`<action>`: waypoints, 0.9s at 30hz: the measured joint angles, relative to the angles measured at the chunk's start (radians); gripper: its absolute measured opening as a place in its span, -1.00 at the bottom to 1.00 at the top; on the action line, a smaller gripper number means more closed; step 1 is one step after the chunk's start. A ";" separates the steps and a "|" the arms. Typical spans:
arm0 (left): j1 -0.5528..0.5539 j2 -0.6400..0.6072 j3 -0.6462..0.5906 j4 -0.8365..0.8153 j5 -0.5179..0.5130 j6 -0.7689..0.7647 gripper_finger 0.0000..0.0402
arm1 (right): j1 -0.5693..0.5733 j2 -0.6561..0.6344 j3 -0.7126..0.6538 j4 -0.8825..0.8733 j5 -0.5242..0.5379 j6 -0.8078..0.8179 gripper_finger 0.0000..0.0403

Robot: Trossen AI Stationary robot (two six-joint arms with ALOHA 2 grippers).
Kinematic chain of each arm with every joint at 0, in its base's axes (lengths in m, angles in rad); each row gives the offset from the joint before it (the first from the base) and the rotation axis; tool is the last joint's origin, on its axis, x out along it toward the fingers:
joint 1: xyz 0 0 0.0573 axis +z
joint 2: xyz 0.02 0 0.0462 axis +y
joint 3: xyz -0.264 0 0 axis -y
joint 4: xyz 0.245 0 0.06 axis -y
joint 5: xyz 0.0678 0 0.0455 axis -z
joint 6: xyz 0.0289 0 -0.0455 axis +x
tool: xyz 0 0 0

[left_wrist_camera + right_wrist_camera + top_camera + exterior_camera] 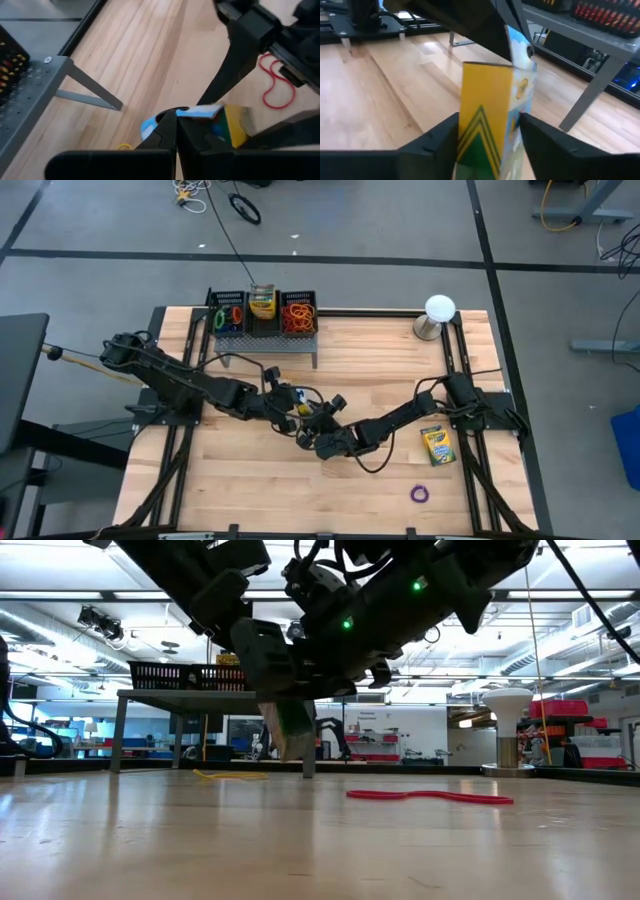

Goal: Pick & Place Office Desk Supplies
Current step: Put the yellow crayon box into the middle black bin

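A pale wooden table [300, 480] of narrow glued planks stands on a grey floor, with workshop shelving visible beyond it. At eleven o'clock on the table a grey metal stand [265, 340] carries a black mesh tray [262, 311] of three compartments: mixed rubber bands [229, 314] in one end compartment, a crayon box [262, 303] in the middle, orange and red bands [298, 314] in the other end. A white ball on a metal base [438, 315] sits at two o'clock.

Near the table's centre the two dark arms meet over a yellow-and-green crayon box [490, 120], a rectangular cardboard carton held upright above the wood. The left gripper [176, 117] is clamped shut on the carton's blue upper edge. The right gripper [490, 132] has its two flat fingers [437, 135] on either side of the carton's lower part, just beside its faces; whether they press it cannot be told.

A second crayon box [436, 445] lies flat at four o'clock, a purple band [420, 494] at five o'clock, and a red band [430, 797] lies looped on the wood near the grippers.
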 joint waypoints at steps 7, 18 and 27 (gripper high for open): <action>-0.015 -0.024 0.000 -0.063 0.028 -0.007 -0.81 | 0.010 0.000 0.000 -0.013 -0.009 -0.031 -0.43; -0.167 -0.196 -0.039 -0.180 -0.087 0.015 -0.11 | -0.008 -0.016 0.000 -0.023 -0.178 -0.117 -0.39; -0.327 -0.453 -0.346 0.108 -0.091 0.085 -0.17 | -0.117 -0.015 -0.096 0.403 -0.562 -0.238 -0.46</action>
